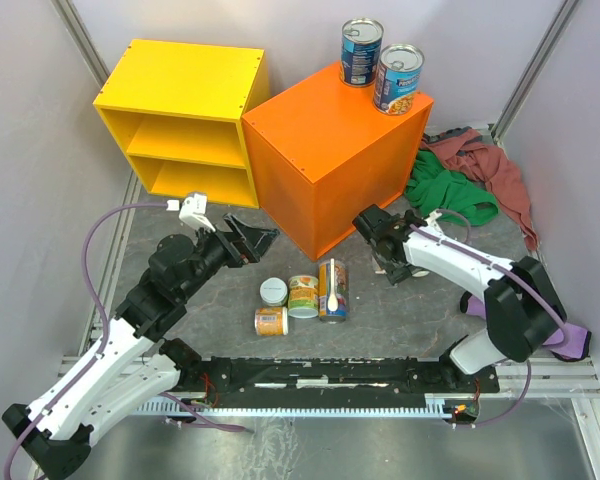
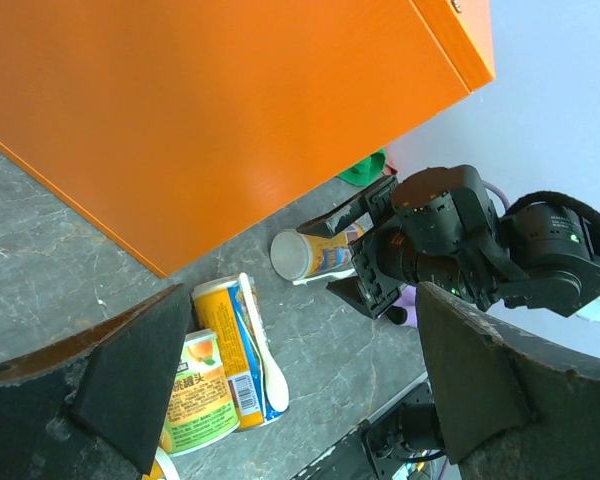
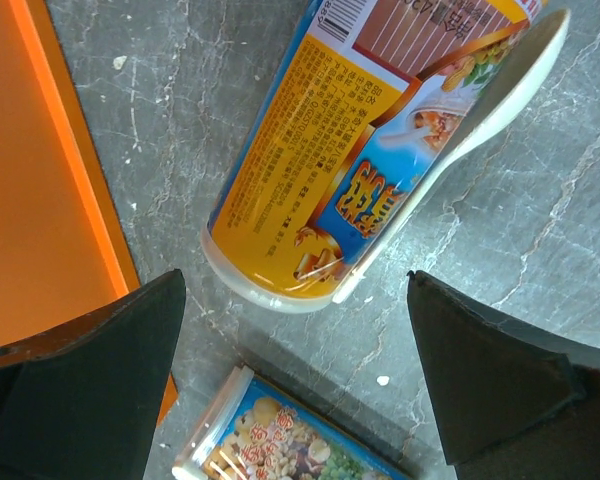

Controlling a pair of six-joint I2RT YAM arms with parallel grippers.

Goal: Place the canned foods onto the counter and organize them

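**Two tins up top, others down below**

2 tall tins stand upright, close together, at the far corner of the orange worktop. Down on the grey worktop, a cluster of 4 tins sits btwn the arms, one w/ a white spoon on it. The left tool hangs near the orange box's near corner, jaws apart, empty. The right tool is spread wide too, gripping nothing, over a yellow-blue tin lying on its side
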